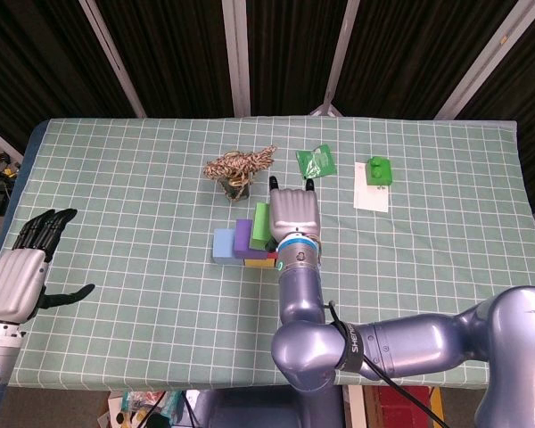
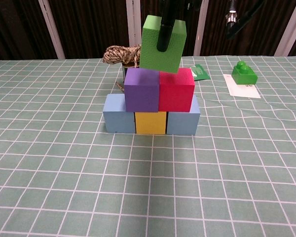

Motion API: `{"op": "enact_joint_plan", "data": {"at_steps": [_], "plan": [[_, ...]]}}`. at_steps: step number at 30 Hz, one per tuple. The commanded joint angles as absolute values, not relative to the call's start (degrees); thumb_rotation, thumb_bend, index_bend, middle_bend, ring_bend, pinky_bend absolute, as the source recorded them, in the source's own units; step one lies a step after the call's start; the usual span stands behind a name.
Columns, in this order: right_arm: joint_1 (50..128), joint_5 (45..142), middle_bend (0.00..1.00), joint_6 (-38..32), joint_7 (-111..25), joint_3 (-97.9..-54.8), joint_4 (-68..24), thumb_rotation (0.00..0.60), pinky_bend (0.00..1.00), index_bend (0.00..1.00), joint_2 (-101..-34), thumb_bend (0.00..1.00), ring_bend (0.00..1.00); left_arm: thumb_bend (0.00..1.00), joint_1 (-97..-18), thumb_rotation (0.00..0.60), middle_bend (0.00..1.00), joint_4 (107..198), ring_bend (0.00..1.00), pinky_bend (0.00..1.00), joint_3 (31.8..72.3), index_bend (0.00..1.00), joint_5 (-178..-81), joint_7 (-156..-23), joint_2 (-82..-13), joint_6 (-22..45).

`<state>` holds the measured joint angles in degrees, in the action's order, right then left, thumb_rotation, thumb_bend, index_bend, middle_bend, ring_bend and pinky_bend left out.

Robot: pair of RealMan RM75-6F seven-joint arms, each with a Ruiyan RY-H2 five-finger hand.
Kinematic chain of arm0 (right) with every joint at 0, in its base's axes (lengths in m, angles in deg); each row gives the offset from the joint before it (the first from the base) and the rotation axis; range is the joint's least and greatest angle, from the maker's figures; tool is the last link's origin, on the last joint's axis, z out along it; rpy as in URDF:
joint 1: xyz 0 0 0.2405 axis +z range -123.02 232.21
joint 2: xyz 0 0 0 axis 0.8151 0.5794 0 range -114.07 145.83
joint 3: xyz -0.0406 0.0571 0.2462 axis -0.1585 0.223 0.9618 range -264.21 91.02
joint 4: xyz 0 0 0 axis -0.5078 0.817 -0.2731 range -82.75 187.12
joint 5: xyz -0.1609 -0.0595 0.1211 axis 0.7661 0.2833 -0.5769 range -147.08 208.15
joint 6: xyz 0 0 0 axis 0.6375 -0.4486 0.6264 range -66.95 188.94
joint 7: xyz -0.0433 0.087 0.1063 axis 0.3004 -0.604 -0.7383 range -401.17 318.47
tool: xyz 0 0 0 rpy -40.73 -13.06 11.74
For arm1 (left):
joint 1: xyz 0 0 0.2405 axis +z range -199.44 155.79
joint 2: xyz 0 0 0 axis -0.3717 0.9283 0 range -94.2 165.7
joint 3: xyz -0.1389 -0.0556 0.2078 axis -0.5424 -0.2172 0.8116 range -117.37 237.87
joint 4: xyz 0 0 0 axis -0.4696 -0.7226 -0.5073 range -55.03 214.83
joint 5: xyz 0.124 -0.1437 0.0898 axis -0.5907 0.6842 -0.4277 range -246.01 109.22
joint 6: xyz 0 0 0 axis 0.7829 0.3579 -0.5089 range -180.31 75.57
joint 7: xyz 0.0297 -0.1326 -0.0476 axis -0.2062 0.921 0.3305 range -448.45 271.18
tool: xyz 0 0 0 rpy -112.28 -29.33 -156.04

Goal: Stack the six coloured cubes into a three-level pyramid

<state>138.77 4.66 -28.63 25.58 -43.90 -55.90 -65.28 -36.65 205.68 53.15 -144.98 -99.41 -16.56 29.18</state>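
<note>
We have five cubes placed: a blue (image 2: 119,113), yellow (image 2: 150,122), blue (image 2: 183,122) base on the bench (image 2: 64,163), with purple (image 2: 142,89) and red (image 2: 177,89) above. Our right robot hand (image 1: 292,214) grips the green cube (image 2: 162,44), tilted, just above purple and red, not yet set down. The left robot hand (image 1: 22,275) lies released, well away from the base.

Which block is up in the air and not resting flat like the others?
The green foam cube. The right hand holds it tilted above the purple cube and red cube; every other cube sits flat in the stack.
</note>
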Motion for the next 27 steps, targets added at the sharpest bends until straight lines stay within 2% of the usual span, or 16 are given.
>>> {"op": "enact_joint_plan", "data": {"at_steps": [1,12,27], "plan": [[138.49,4.74,0.57,-28.41,25.17,-43.90,-55.53,0.600,0.00,0.08,-65.64,0.18,0.33,0.15,-36.60,0.600,0.06,205.66,0.00,0.00,53.07,0.00,-144.97,-99.42,-16.61,29.24],[137.46,7.69,0.57,-28.00,22.36,-44.58,-54.84,0.600,0.00,0.08,-67.21,0.18,0.33,0.15,-36.47,0.600,0.06,205.57,0.00,0.00,52.86,0.00,-144.94,-99.78,-16.87,29.25],[135.44,13.34,0.57,-22.51,21.10,-47.47,-55.52,0.600,0.00,0.08,-67.99,0.18,0.33,0.15,-36.46,0.600,0.06,205.29,0.00,0.00,52.53,0.00,-144.48,-100.14,-17.12,29.06]]}}
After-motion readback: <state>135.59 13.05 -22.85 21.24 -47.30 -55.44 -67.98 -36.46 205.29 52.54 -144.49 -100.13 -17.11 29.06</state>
